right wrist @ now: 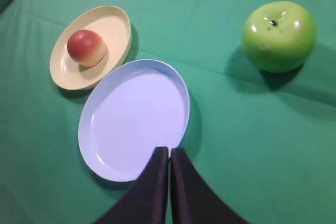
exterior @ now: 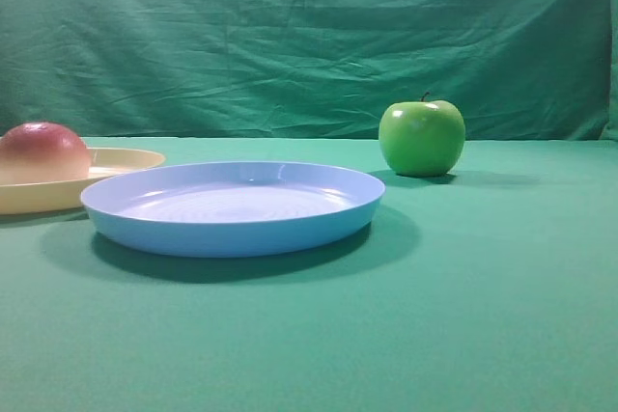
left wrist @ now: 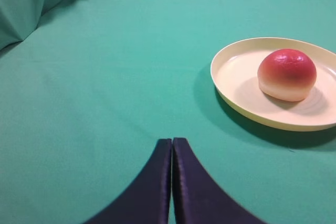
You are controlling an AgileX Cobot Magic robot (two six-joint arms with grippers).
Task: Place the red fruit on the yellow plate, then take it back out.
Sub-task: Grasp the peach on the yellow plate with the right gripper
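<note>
A: So, where's the red fruit?

B: On the yellow plate, ahead and to the right of my left gripper. Jaws pressed together, holding nothing.

A: Right gripper?

B: Also closed, empty, just short of the light blue plate. Left's nearer, I'd judge; fruit's round, no long axis.

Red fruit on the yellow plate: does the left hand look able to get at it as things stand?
Probably yes. The red fruit sits uncovered in the yellow plate, with only bare cloth between it and the left hand. The hand is shut and would need to open first.
</note>
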